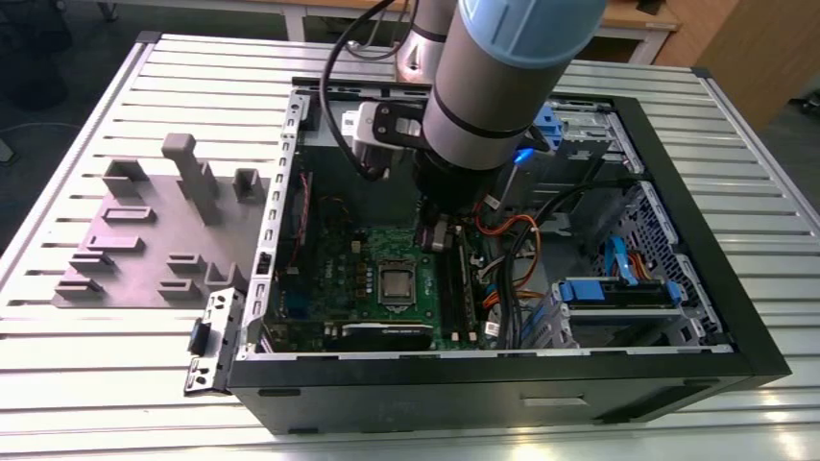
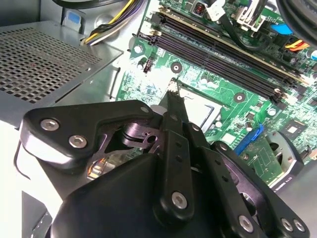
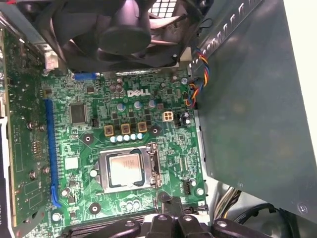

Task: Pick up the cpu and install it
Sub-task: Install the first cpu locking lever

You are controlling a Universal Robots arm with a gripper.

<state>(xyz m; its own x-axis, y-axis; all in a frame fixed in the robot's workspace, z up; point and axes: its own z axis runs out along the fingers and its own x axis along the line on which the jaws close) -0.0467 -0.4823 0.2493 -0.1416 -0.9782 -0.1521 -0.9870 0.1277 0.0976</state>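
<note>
- One arm reaches down into the open computer case (image 1: 717,336), which lies on a slatted table (image 1: 77,346); its gripper (image 2: 174,101) hangs just above the green motherboard (image 3: 163,148).
- The cpu (image 3: 126,168) lies flat inside the silver socket frame (image 3: 154,166) in the first wrist view, its shiny top level with the frame and its edges square to it. In the exterior view the same chip (image 1: 395,281) sits mid-board, just below the arm's wrist.
- The gripper's fingertips are drawn together to a narrow point with nothing between them, poised at the socket's near edge beside the thin retention lever.
- My reading: the chip is already placed, and the tool is working at or near the frame rather than carrying anything.
- Risk one: if the tips press on the chip's top off-centre, it could tip in the socket and bend the contacts beneath.
- Risk two: the tips stand close to the lever and frame edge; a sideways slip could scrape the board's small parts just beside the socket.
- Risk three: the bundle of cables (image 1: 513,240) runs near the wrist in the exterior view and could snag as the arm shifts.
- Whether the frame is latched down I cannot tell.
</note>
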